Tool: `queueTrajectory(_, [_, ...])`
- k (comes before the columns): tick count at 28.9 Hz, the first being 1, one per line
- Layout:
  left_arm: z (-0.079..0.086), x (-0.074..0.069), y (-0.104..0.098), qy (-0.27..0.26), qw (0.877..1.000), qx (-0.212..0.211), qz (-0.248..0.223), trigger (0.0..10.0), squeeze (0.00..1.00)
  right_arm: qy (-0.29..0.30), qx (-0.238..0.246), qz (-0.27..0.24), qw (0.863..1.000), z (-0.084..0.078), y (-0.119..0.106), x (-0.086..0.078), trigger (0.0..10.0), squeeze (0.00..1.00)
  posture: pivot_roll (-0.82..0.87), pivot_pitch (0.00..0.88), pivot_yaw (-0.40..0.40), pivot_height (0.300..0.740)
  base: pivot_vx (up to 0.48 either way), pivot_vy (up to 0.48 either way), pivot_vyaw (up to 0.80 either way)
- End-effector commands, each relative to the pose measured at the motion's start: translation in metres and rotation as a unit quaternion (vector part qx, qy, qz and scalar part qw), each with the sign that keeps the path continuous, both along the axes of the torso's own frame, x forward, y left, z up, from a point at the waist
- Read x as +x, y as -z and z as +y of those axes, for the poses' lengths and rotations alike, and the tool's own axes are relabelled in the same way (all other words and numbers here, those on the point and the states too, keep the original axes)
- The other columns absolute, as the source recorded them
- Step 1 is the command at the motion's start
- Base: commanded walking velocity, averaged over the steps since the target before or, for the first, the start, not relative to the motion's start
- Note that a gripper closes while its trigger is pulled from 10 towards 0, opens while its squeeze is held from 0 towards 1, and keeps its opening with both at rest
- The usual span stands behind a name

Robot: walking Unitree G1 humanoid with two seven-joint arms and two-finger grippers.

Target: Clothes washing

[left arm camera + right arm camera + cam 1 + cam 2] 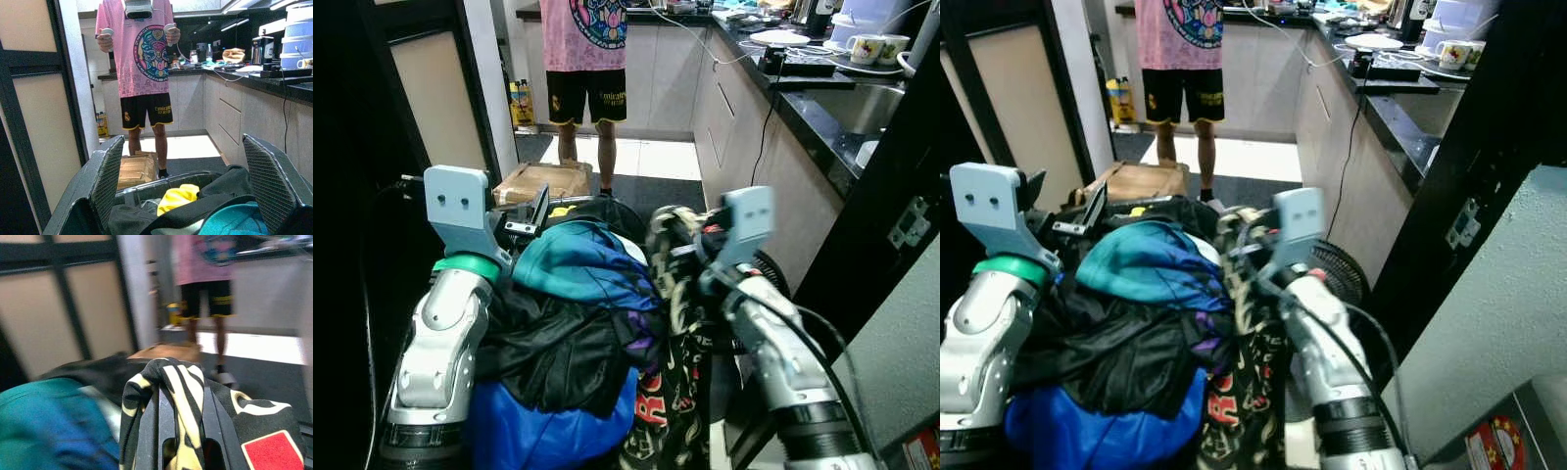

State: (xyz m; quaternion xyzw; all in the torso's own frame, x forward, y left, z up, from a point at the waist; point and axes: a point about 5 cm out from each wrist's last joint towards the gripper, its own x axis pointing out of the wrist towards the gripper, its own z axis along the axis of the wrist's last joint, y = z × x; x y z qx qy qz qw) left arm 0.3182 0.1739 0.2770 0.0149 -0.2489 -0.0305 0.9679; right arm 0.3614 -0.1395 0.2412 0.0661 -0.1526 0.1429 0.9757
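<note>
Between the two arms, a heap of clothes (pixel 573 333) is lying in front of the robot, and the right gripper is working to take a garment off it. The right gripper (pixel 182 431) is closing its black fingers on a black-and-cream patterned garment (pixel 181 382), whose fabric is draping over and between them; in the left eye view the same garment (pixel 671 294) is hanging down the right side of the heap, so the pinch is probably for taking it off the heap. The left gripper (pixel 183 196) is standing wide apart, gripping nothing; its two ribbed fingers (pixel 110 171) are flanking the top of the heap, with a teal garment (pixel 234 220) and a yellow item (pixel 178 196) lying between them. Judging by this, the left arm is waiting beside the heap, not clamping it.

Outward from the fingers, the pile is stacking teal (pixel 578 259) on top, black cloth (pixel 558 357) in the middle and a blue piece (pixel 548 426) at the bottom. Just ahead, a dark basket rim (pixel 161 178) is showing under the clothes, so the load may be sitting partly in it.

Beyond, a cardboard box (pixel 543 181) is resting on the floor, and a person (pixel 139 73) in a pink shirt is standing near the kitchen counter (pixel 822 108), holding controllers. No washing machine can be made out, but the task seems to be at the stage of taking clothes from the heap.
</note>
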Motion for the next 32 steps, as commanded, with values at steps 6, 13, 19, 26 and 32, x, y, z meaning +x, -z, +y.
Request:
queueTrajectory(6, [0.002, -0.002, 0.002, -0.002, 1.000, 0.001, 0.002, 10.0, 0.00, 0.126, 0.025, -0.061, 0.990, -0.069, -0.028, -0.005, 10.0, 0.00, -0.01, 0.036, 0.015, 0.740, 0.000, 0.000, 0.00])
queueTrajectory(13, [0.002, 0.000, 0.003, 0.001, 1.000, 0.003, 0.006, 10.0, 0.00, 0.221, 0.001, -0.040, 0.974, -0.126, -0.015, -0.024, 10.0, 0.00, -0.02, 0.046, 0.030, 0.740, 0.000, 0.000, 0.00])
queueTrajectory(19, [0.000, 0.002, 0.005, 0.003, 1.000, 0.005, 0.012, 10.0, 0.00, 0.216, -0.005, -0.034, 0.976, -0.121, -0.006, -0.023, 10.0, 0.00, -0.02, 0.051, 0.032, 0.740, 0.000, 0.000, 0.00])
queueTrajectory(26, [-0.005, 0.001, 0.009, 0.007, 1.000, 0.017, 0.024, 10.0, 0.00, 0.108, -0.042, 0.000, 0.993, -0.077, 0.011, -0.015, 10.0, 0.00, -0.02, 0.054, 0.027, 0.740, 0.000, 0.000, 0.00])
queueTrajectory(32, [-0.006, 0.001, 0.010, 0.010, 0.999, 0.018, 0.024, 10.0, 0.00, -0.001, -0.049, 0.008, 0.999, -0.038, 0.019, -0.016, 10.0, 0.00, -0.01, 0.053, 0.024, 0.740, 0.000, 0.000, 0.00])
